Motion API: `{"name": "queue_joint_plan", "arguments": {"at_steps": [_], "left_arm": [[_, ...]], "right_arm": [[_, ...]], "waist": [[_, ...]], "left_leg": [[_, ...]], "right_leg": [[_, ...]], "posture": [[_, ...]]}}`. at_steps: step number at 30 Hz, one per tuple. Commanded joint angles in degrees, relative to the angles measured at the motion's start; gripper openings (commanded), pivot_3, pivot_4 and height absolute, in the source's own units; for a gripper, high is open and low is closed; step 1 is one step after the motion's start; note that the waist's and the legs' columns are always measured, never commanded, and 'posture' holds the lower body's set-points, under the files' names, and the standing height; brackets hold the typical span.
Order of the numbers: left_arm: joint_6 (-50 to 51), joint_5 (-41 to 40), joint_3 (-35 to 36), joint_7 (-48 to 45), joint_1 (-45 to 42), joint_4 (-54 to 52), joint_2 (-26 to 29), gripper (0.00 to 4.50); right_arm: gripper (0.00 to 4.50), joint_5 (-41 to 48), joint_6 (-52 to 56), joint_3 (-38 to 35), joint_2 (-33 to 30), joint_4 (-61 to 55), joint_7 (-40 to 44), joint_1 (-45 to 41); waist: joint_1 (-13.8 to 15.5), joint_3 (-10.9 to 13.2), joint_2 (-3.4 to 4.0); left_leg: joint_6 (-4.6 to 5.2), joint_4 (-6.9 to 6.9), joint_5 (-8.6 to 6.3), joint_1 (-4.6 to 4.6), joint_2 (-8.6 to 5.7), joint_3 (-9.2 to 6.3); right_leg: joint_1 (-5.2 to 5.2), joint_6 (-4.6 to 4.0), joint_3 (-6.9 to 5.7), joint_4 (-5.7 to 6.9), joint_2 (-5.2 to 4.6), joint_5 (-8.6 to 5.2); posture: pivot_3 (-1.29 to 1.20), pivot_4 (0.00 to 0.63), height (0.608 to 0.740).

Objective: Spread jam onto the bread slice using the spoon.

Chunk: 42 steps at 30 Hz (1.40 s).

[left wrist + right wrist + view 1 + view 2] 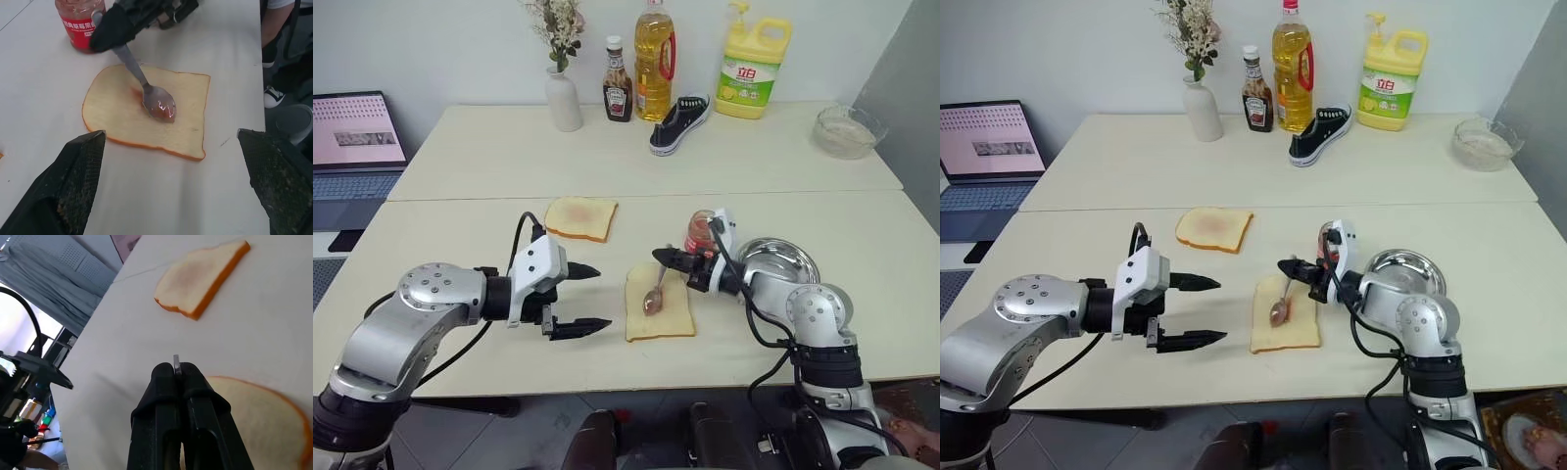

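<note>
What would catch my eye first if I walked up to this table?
Probably the right claw pinching a small spoon, its jam-smeared bowl resting on the bread slice at the table's front. The left claw hangs wide open beside it, and the jam jar stands just behind.

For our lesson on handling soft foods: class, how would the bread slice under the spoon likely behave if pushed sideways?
The bread slice lies flat and thin on the smooth table, so it would probably slide, not tip. It looks soft, so the spoon held by the right gripper may dent it. It is likely light and floppy.
</note>
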Motion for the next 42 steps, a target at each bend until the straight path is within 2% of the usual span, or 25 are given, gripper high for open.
{"name": "queue_joint_plan", "arguments": {"at_steps": [1,7,12,17,19,25,31,42], "left_arm": [[-1.0,0.1,0.8,0.0,-0.4,-1.0,0.7,4.50],[-1.4,0.5,0.3,-0.2,-0.9,-0.5,0.5,4.50],[-1.7,0.7,0.0,-0.2,-1.3,-0.2,0.2,4.50],[-2.0,1.0,-0.1,-0.3,-1.4,0.0,0.1,4.50],[-2.2,1.1,-0.1,-0.3,-1.5,0.1,0.0,4.50],[-2.2,1.1,-0.4,-0.1,-1.8,0.0,-0.2,4.50],[-2.1,1.0,0.1,-0.2,-1.2,-0.4,0.2,4.50],[-3.0,1.7,-1.5,-0.5,-2.8,0.8,-0.7,4.50]], "right_arm": [[0.02,-3.2,-1.6,1.0,-3.1,-0.9,1.9,0.4],[0.02,-1.5,-0.1,-3.5,-9.2,-1.9,3.4,-0.5],[0.02,0.0,1.2,-5.4,-10.3,-2.4,3.0,-2.0],[0.02,2.6,2.9,-7.4,-7.0,-2.2,0.9,-4.9],[0.02,3.8,3.4,-8.0,-3.7,-1.3,-0.7,-6.6],[0.02,0.5,2.0,-5.3,2.3,2.6,-1.7,-6.9],[0.02,-5.5,-0.3,-0.2,-2.9,2.0,1.9,-2.9],[0.02,-3.5,-1.1,-8.7,-6.5,2.1,-0.1,-3.8]], "waist": [[0.0,0.0,0.00],[0.4,0.0,-0.04],[0.2,0.0,-0.05],[0.1,0.0,-0.04],[0.1,0.0,-0.04],[0.0,0.0,-0.03],[0.1,0.0,-0.03],[0.3,0.0,-0.06]], "left_leg": [[0.00,0.00,0.00,0.00,0.00,0.00],[0.00,0.03,0.00,0.00,-0.07,-0.02],[0.00,0.03,0.00,0.02,-0.06,-0.01],[0.00,0.02,0.00,0.01,-0.03,-0.01],[0.00,0.02,0.00,0.01,-0.01,-0.01],[0.00,0.01,0.00,0.01,0.01,-0.03],[0.00,0.01,0.00,0.00,-0.03,0.00],[0.00,0.03,0.00,0.03,-0.05,-0.01]], "right_leg": [[0.01,0.00,-0.01,0.00,0.00,0.00],[0.09,0.01,-0.02,-0.05,-0.05,0.00],[0.09,0.01,-0.02,-0.04,-0.04,0.00],[0.07,0.01,-0.02,-0.02,-0.01,0.00],[0.06,0.01,-0.02,-0.01,0.00,0.00],[0.03,-0.01,-0.03,0.01,0.06,0.01],[0.03,-0.01,0.01,-0.02,0.01,0.02],[0.09,0.00,-0.01,-0.02,-0.01,0.02]], "posture": [[0.00,0.150,0.740],[0.00,0.150,0.740],[0.00,0.150,0.740],[0.00,0.150,0.740],[0.00,0.150,0.740],[0.00,0.150,0.740],[0.00,0.150,0.740],[0.00,0.150,0.740]]}}
